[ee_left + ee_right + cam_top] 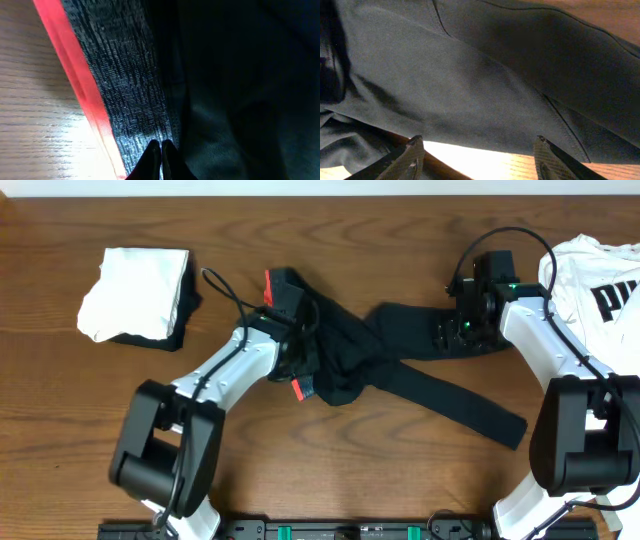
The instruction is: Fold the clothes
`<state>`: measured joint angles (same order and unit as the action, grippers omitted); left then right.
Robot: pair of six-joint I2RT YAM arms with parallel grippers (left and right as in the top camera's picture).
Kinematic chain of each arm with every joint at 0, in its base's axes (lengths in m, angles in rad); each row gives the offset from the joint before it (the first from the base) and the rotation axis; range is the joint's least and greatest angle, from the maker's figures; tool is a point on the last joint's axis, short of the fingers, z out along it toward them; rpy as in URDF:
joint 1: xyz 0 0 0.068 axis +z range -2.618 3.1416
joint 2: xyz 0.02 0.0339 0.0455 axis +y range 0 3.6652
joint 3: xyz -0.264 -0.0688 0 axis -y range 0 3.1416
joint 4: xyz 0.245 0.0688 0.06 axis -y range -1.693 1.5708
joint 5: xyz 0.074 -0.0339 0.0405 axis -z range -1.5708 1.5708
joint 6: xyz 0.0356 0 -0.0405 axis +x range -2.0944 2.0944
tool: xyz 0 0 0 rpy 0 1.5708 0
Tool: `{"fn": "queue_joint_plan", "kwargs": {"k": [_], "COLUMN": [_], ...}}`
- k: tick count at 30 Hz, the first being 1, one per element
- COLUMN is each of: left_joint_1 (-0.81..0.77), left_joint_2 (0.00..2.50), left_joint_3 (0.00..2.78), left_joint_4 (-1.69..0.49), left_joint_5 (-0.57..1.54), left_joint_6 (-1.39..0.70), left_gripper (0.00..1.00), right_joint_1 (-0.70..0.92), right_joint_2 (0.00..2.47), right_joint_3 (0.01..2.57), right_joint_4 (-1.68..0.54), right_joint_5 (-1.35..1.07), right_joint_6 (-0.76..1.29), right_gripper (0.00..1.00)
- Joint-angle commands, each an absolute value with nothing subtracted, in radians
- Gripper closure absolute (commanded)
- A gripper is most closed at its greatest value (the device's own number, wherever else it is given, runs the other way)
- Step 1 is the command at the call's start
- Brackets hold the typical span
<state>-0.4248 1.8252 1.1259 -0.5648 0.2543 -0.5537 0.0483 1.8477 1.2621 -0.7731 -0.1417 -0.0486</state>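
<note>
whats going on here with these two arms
Two robot arms are at black leggings lying crumpled on the table. The left gripper is shut by the red-orange waistband; the right gripper hangs open over a leg. A white T-shirt lies far right, a folded white cloth far left.

The long black leggings (410, 330) lie bunched up in the middle, with the red-orange waistband (271, 282) at the left end. One leg goes off to the right and the other slants toward the near right. A white T-shirt (590, 275) with black letters lies crumpled at the far right, and a white folded cloth (135, 288) sits at the far left on a black cloth (186, 302).
</note>
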Motion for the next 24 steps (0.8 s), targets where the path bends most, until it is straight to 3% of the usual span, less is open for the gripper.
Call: {"fn": "queue_joint_plan", "kwargs": {"k": [1, 13, 24], "left_joint_1": [-0.427, -0.428, -0.403], "left_joint_2": [1.850, 1.947, 1.943], "left_joint_3": [1.113, 1.069, 1.058], "left_joint_4": [-0.567, -0.575, -0.834], "left_joint_5": [0.202, 0.183, 0.116], "left_joint_6": [-0.563, -0.554, -0.490], "left_gripper": [0.94, 0.94, 0.94], "right_joint_1": [0.040, 0.040, 0.041], "right_joint_2": [1.853, 1.853, 1.853], "right_joint_3": [1.255, 1.255, 1.255], "right_joint_4": [-0.775, -0.782, -0.789], "right_joint_5": [-0.138, -0.138, -0.139], "right_joint_6": [-0.061, -0.061, -0.062], "right_gripper": [0.32, 0.32, 0.32]}}
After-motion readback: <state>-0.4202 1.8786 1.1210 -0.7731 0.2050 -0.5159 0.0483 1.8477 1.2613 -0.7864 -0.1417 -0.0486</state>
